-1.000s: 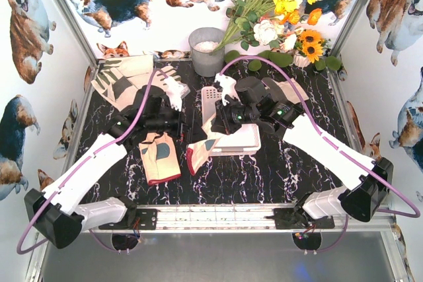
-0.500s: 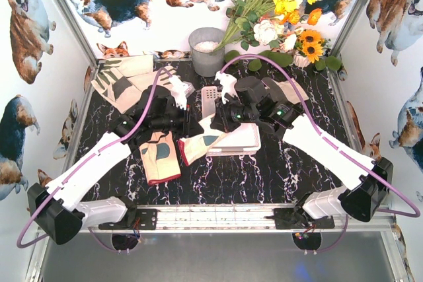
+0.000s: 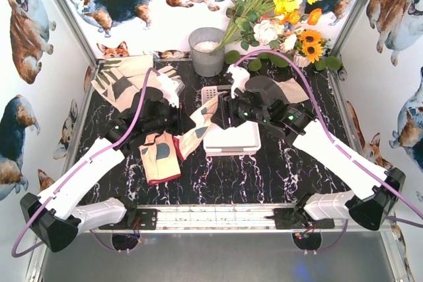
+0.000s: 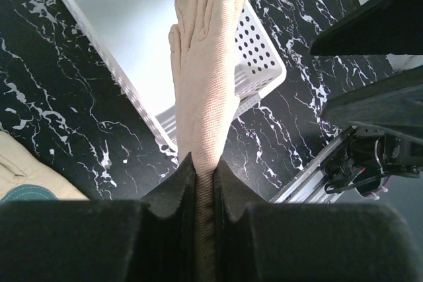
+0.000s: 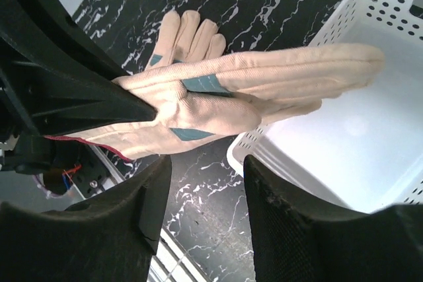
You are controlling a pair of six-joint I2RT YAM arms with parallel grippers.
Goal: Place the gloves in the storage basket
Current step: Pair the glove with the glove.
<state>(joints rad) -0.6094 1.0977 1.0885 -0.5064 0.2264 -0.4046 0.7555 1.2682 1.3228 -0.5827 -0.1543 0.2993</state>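
- Where not covered, black marbled table (image 3: 277,163): open room along the near edge.
- White storage basket (image 3: 234,144) at the middle, inside bare.
- Held glove (image 4: 205,90) stretched in the air, fingertips over the basket's left rim, cuff outside it.
- Second glove (image 3: 158,158) flat on the table, left of the basket, apart from it.
- Left gripper (image 4: 203,175) clamped tight on the held glove.
- Right gripper (image 5: 208,166) with jaws apart, gripping nothing, near the held glove.

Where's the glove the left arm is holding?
Mid-table in the top view: the held glove hangs in the left claw, its far end over the left rim of the storage basket, another glove lying to its left.
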